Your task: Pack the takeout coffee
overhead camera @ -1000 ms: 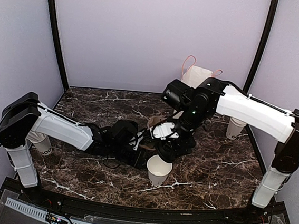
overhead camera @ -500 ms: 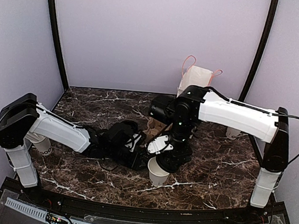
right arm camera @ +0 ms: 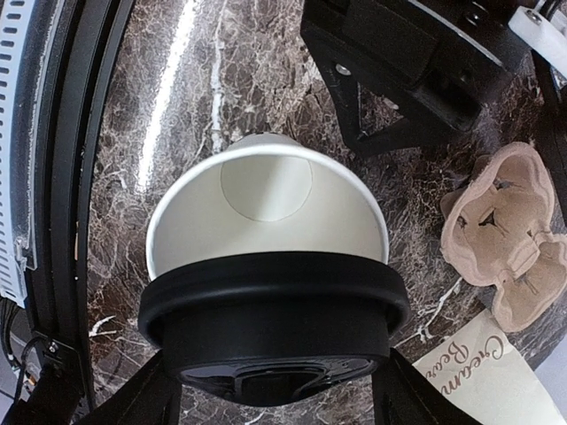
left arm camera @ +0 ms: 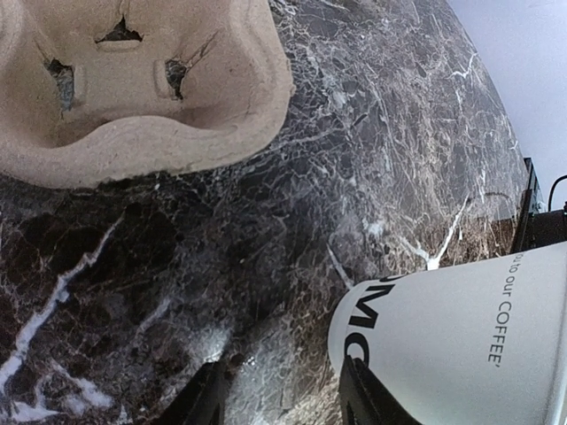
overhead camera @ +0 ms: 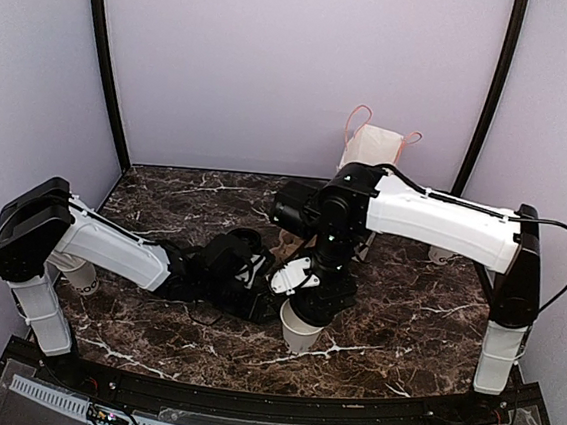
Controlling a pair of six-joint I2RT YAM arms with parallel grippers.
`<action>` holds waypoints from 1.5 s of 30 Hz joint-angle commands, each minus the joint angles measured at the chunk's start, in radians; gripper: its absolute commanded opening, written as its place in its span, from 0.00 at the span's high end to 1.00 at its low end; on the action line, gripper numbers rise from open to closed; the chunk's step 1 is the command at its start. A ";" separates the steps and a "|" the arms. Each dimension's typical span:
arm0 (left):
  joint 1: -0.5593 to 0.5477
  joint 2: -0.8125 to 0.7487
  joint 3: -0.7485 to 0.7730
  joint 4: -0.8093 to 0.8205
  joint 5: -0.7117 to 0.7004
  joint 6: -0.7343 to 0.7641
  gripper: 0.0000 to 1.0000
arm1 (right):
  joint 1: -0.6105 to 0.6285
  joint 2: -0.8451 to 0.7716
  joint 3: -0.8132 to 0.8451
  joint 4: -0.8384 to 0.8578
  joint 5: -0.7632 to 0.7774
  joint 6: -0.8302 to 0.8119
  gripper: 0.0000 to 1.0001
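Observation:
A white paper cup (overhead camera: 298,326) with black lettering stands open at the table's front middle. It also shows in the right wrist view (right arm camera: 266,208) and the left wrist view (left arm camera: 469,341). My right gripper (right arm camera: 275,376) is shut on a round black lid (right arm camera: 275,323). It holds the lid just over the cup's right rim, and the left half of the mouth is uncovered. In the top view the right gripper (overhead camera: 312,298) hangs directly above the cup. My left gripper (left arm camera: 283,394) is open and empty, low on the table. Its right finger (left arm camera: 368,398) is beside the cup's base.
A beige pulp cup carrier (left arm camera: 133,80) lies behind the cup, also seen in the right wrist view (right arm camera: 500,230). A printed paper piece (right arm camera: 474,367) lies near it. A paper bag with pink handles (overhead camera: 370,146) stands at the back. Other white cups stand at right (overhead camera: 442,253) and left (overhead camera: 81,275).
My right arm has swung left and down, bringing the black lid over the cup's mouth. The left arm and the cup have barely moved.

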 commanded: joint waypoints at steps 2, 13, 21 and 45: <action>-0.004 -0.023 -0.017 0.036 0.009 -0.011 0.54 | 0.032 0.024 0.033 -0.015 0.032 0.017 0.29; -0.004 0.016 0.005 0.084 0.059 -0.008 0.54 | 0.055 0.043 0.057 -0.017 0.052 0.025 0.28; -0.004 0.034 0.015 0.105 0.073 -0.010 0.55 | 0.080 0.048 0.063 -0.018 0.079 0.023 0.28; -0.004 0.025 0.004 0.097 0.056 -0.015 0.55 | 0.164 0.020 0.034 -0.020 0.203 0.000 0.29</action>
